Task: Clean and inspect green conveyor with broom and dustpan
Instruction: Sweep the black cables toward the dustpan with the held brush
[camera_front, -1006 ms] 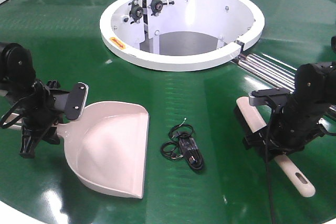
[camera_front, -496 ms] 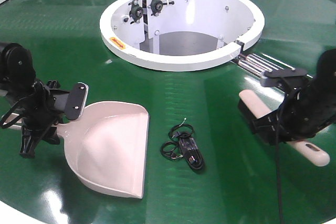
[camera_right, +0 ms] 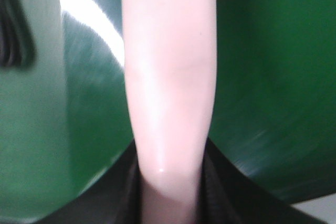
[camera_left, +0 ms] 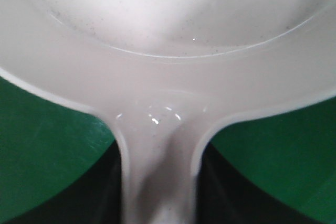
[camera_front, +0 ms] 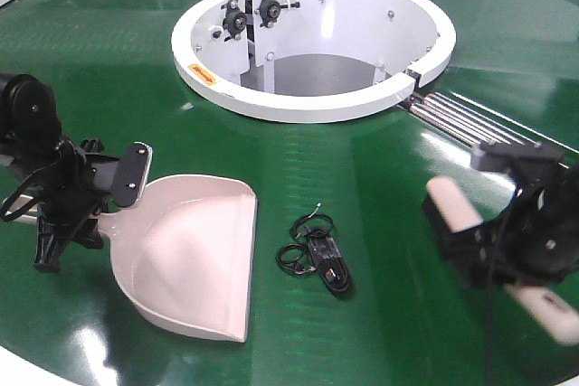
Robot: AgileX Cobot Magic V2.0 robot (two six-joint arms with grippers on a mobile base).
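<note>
The broom (camera_front: 450, 202) shows only its rounded tip and its handle end in the front view. Its middle is hidden behind the right gripper (camera_front: 520, 255), and the handle is cut off at the 4 o'clock edge. The right wrist view is smeared, and a dark shape (camera_right: 13, 30) at 9 o'clock is too blurred to name. The dustpan (camera_front: 194, 255) handle disappears inside the left gripper (camera_front: 113, 201), and the left wrist view crops the scoop at 9, 12 and 3 o'clock. The ends of the black coiled cable (camera_front: 317, 255) are too small to make out.
</note>
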